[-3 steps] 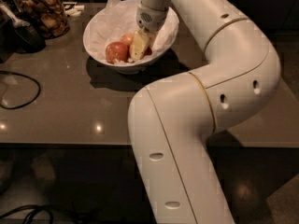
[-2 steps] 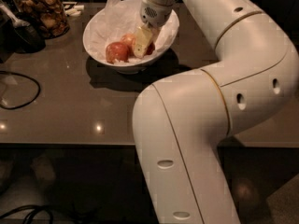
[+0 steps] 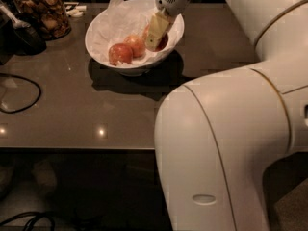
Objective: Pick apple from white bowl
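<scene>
Gripper (image 3: 155, 40) raised over the white bowl (image 3: 96, 47) by the far edge of the tabletop (image 3: 96, 105), with the apple (image 3: 120, 54) loose at the bowl's near-left side

The apple looks small and round, red-orange with a paler yellowish patch. It rests on crumpled white paper and touches a yellower apple (image 3: 136, 44) on its right, while a darker red apple (image 3: 164, 41) shows in the gripper. The gripper is over the right part of the bowl, apart from the apple, and it is clenched on the darker red apple. The fruit is probably firm and fairly light, with smooth skin that may slip, and it could roll on the paper when nudged. The best hold seems to be from above, across its widest middle, along the sides not crowded by its neighbour, with a moderate squeeze to avoid bruising
</scene>
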`<state>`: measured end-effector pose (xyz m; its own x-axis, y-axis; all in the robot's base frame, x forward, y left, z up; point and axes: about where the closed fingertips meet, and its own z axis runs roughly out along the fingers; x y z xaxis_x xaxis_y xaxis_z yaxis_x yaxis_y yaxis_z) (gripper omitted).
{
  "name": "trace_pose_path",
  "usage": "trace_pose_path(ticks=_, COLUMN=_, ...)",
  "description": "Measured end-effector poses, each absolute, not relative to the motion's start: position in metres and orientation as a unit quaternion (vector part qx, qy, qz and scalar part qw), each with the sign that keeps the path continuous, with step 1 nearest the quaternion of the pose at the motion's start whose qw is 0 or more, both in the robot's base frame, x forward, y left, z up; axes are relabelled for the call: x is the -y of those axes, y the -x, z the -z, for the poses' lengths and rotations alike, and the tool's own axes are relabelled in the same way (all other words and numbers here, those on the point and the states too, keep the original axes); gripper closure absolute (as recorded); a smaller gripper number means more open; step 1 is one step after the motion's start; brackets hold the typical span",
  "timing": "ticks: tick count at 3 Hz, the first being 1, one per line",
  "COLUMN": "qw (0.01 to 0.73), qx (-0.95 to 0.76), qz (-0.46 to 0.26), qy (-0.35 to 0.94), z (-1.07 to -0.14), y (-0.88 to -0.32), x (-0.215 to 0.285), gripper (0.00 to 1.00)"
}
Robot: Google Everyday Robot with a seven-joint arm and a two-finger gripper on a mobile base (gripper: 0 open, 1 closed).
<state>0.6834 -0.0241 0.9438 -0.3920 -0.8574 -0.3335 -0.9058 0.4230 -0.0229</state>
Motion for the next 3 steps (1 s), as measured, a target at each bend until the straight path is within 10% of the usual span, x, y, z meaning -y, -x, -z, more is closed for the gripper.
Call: trace_pose_path(ticks=3, qw=0.188, qx=-0.788, qz=-0.106, qy=0.577, z=-1.018, y=-0.623, x=0.010, gripper=1.00)
